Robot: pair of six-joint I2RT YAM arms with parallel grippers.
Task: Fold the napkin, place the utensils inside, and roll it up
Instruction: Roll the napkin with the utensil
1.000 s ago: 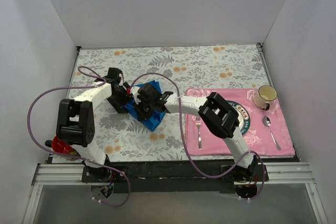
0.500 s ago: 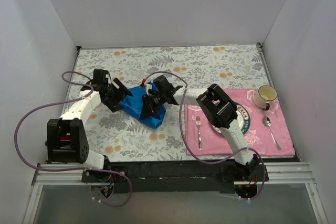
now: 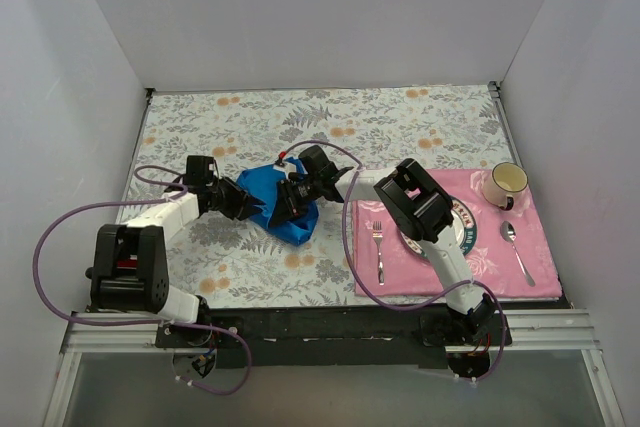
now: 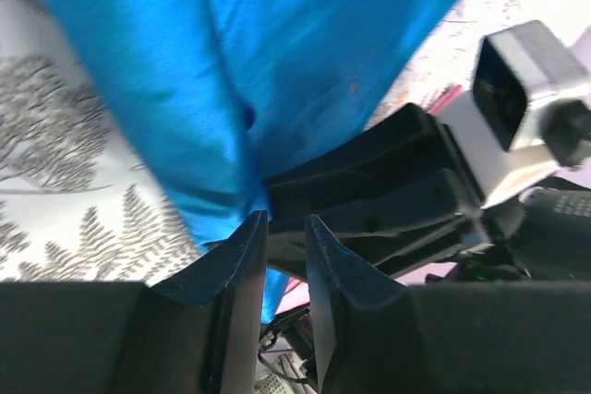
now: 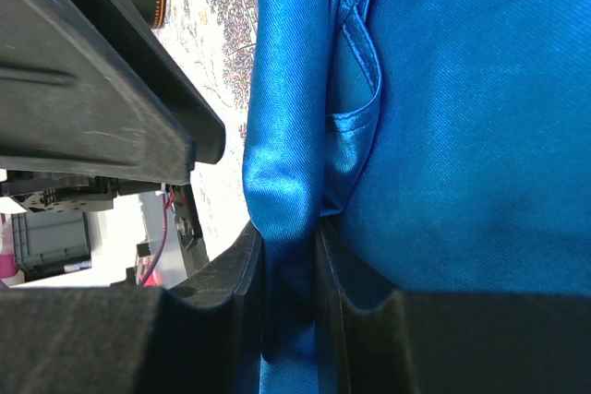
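Jaws of the right gripper (image 5: 288, 232) pinch a fold of the napkin (image 3: 300, 227), which lies bunched on the table (image 3: 400, 117) left of the pink mat (image 3: 480, 269). Those of the left gripper (image 4: 284, 223) hover above its edge. Folding seems unfinished; next, the cloth needs pulling flat.
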